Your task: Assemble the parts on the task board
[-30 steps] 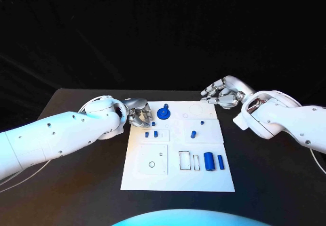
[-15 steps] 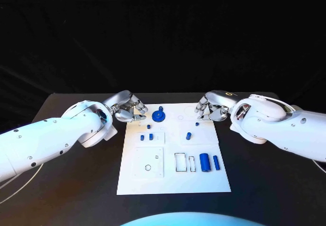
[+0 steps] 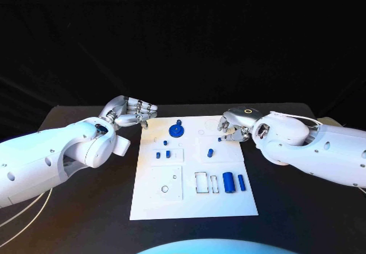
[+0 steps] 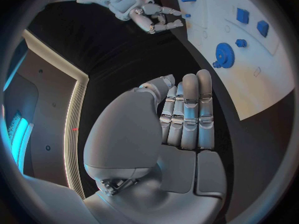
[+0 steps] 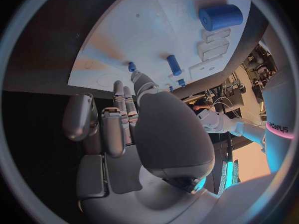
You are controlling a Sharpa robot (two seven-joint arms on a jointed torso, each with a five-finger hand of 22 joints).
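The black table [image 3: 76, 211] is carrying the white board [image 3: 194, 203], which is lying flat in the middle between the two arms. The left hand [image 3: 128, 112] is hovering over the table just beyond the board's far left corner; in the left wrist view its fingers [image 4: 190, 109] are lying straight and side by side, holding nothing. The right hand [image 3: 232, 126] is hanging over the board's far right corner, and from the head view its fingertips can be seen reaching down beside a small blue peg. In the right wrist view its fingers [image 5: 115, 119] are resting loosely curled and apart, gripping nothing.

On the board, a blue gear [image 3: 177, 130] is sitting near the far edge. Two small blue pegs [image 3: 163, 154] are standing side by side in a square recess, and another peg [image 3: 210, 153] is standing right of them. A thick blue cylinder [image 3: 228, 182] and a thinner rod [image 3: 241, 182] are lying next to empty rectangular slots [image 3: 202, 182].
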